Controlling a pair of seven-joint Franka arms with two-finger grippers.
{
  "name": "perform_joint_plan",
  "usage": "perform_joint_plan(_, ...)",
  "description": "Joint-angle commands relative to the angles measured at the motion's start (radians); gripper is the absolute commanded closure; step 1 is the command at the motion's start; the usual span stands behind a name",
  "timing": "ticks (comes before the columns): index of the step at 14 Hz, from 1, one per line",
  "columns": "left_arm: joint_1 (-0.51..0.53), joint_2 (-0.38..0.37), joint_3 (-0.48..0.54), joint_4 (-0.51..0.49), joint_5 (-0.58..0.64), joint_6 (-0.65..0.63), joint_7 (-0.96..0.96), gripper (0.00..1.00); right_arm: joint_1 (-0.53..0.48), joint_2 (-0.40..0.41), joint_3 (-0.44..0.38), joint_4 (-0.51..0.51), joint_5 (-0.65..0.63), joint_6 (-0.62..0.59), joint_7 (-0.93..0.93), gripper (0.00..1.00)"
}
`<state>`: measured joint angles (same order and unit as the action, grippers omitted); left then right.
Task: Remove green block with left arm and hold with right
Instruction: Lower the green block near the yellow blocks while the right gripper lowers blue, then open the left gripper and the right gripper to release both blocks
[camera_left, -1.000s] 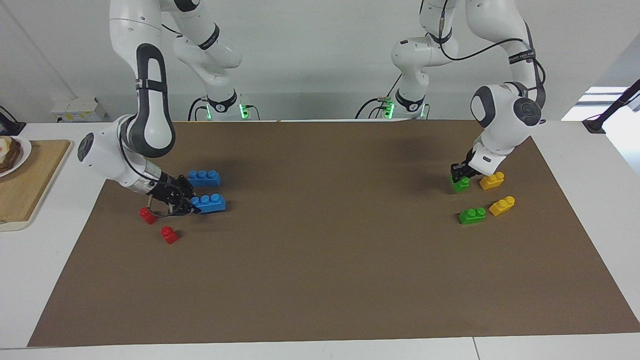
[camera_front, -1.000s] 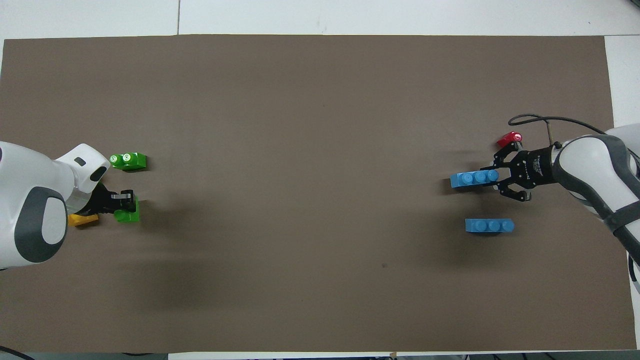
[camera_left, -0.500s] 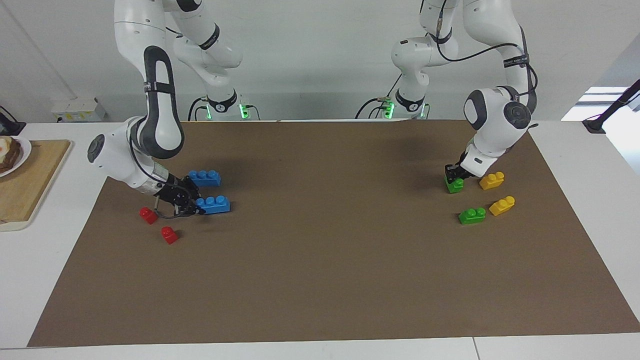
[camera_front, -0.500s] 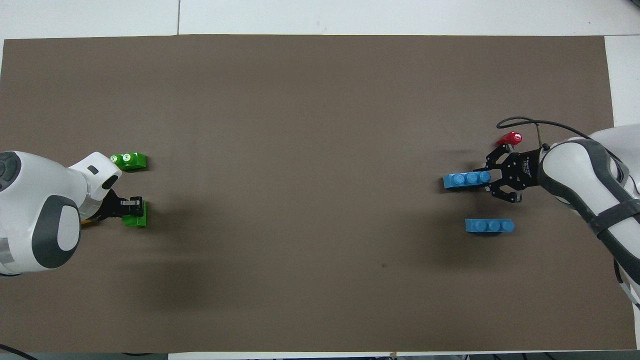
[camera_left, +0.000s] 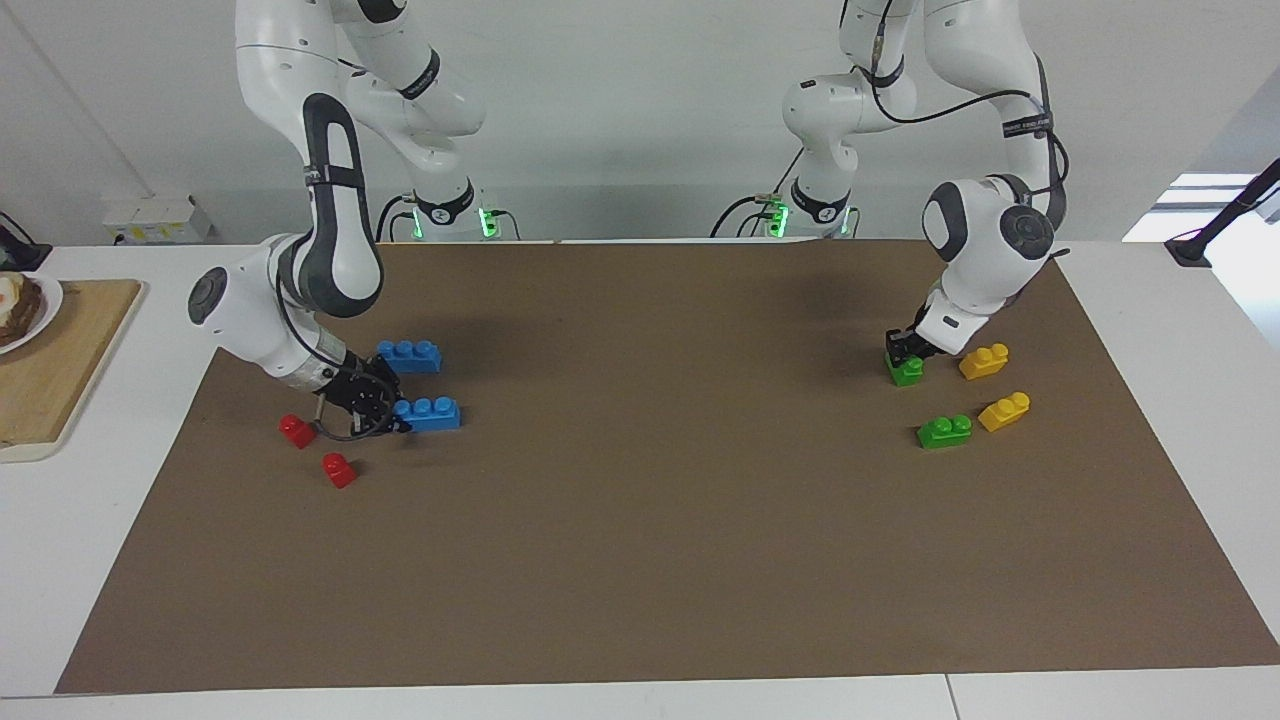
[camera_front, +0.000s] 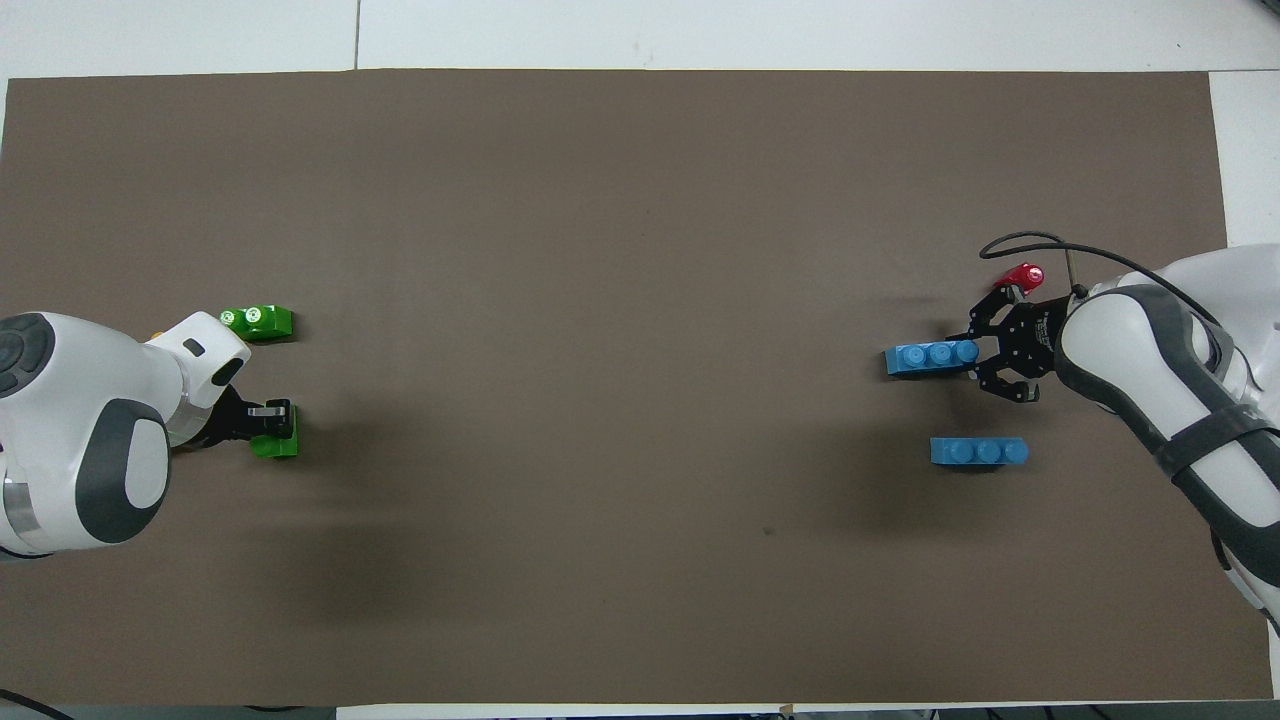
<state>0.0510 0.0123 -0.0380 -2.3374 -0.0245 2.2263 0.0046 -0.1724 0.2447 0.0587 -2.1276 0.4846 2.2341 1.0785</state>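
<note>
My left gripper (camera_left: 905, 350) is opening around a green block (camera_left: 908, 371), low at the brown mat at the left arm's end; in the overhead view the gripper (camera_front: 262, 420) and block (camera_front: 277, 442) show too. A second green block (camera_left: 944, 431) lies on the mat farther from the robots, also seen from overhead (camera_front: 258, 322). My right gripper (camera_left: 383, 408) is shut on one end of a three-stud blue brick (camera_left: 432, 413) at the right arm's end; the overhead view shows the gripper (camera_front: 985, 356) and brick (camera_front: 930, 358).
Two yellow bricks (camera_left: 983, 361) (camera_left: 1004, 411) lie beside the green ones. Another blue brick (camera_left: 409, 355) lies nearer the robots than the held one. Two red bricks (camera_left: 296, 430) (camera_left: 339, 469) lie by my right gripper. A wooden board (camera_left: 60, 360) sits off the mat.
My left gripper has carried the green block a little toward the table's middle, away from the yellow brick. My right gripper has shifted the blue brick slightly toward the middle.
</note>
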Motion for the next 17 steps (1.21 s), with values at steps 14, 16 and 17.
perform_joint_plan(14, -0.023, -0.054, 0.006, 0.309, -0.011, -0.319, 0.014, 0.0, -0.021, -0.074, 0.004, 0.165, -0.035, -0.234, 0.023, 0.0)
perform_joint_plan(16, -0.022, -0.087, 0.007, 0.32, -0.011, -0.329, 0.012, 0.0, -0.024, -0.084, 0.006, 0.243, -0.101, -0.266, 0.017, 0.0)
perform_joint_plan(17, -0.013, -0.1, 0.01, 0.323, -0.011, -0.342, 0.012, 0.0, -0.018, -0.084, 0.006, 0.292, -0.154, -0.286, 0.008, 0.0)
